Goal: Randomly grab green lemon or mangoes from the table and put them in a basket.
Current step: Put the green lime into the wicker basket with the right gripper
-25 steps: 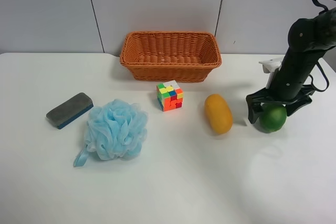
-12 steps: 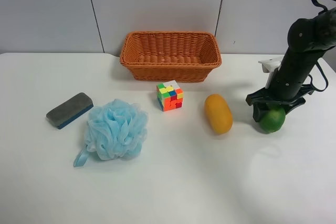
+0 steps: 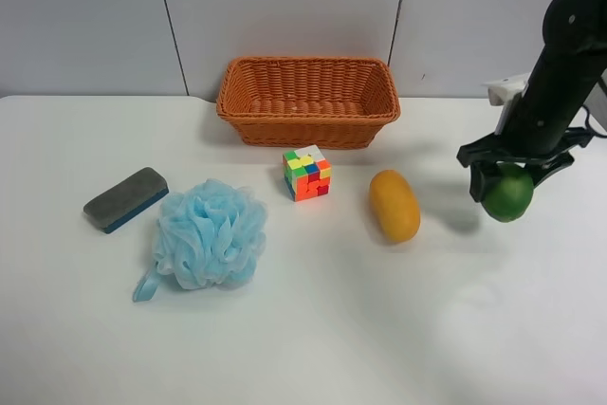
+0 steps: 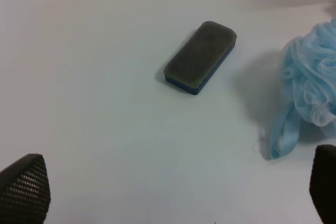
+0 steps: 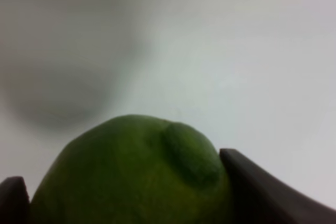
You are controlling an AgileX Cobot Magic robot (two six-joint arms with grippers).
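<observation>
Lifted clear near the white tabletop's [image 3: 303, 329] right edge, the glossy round green lemon [image 3: 510, 201] sits clenched in the right gripper [image 3: 505, 185]; its firm, slick rind favours a mid-girth grip.

My right arm [image 3: 561, 64] slants down, and my right gripper [image 3: 507, 187] hangs in the air, jaws clamped on the lemon [image 3: 510, 198]. My left gripper [image 4: 173, 187] points nearer level than down, jaws spread wide.

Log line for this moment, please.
right gripper: shut on lemon, off table | left gripper: open | mango: on table | basket: empty
</observation>
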